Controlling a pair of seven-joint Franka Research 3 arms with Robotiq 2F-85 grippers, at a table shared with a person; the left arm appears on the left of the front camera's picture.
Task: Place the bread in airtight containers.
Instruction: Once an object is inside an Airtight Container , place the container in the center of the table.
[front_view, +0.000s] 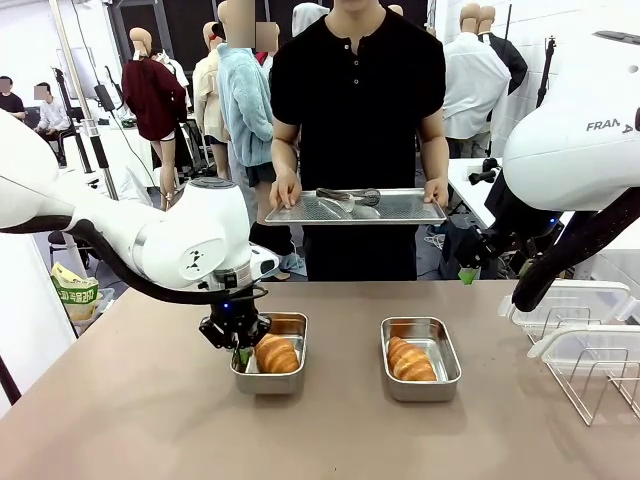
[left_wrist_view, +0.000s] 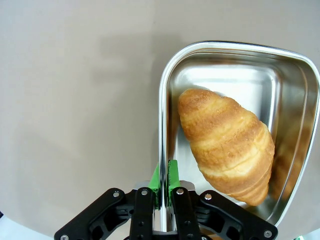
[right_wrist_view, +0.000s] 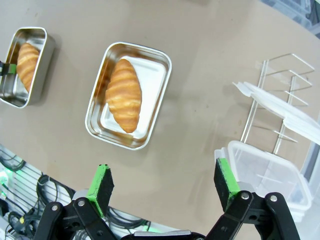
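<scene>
Croissants (front_view: 277, 354) in tins (front_view: 291, 321) (gripper (left_wrist_view: 163, 174) on rim)

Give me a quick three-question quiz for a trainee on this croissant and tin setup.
1. True or false: the right gripper is shut on a lid.
2. The left gripper is clamped on: A a lid; B the left tin, at its rim; C the wire rack.
3. What is the person holding?

Key
1. False: its jaws stand open with nothing between them.
2. B.
3. A perforated metal tray with tongs lying on it.
</scene>
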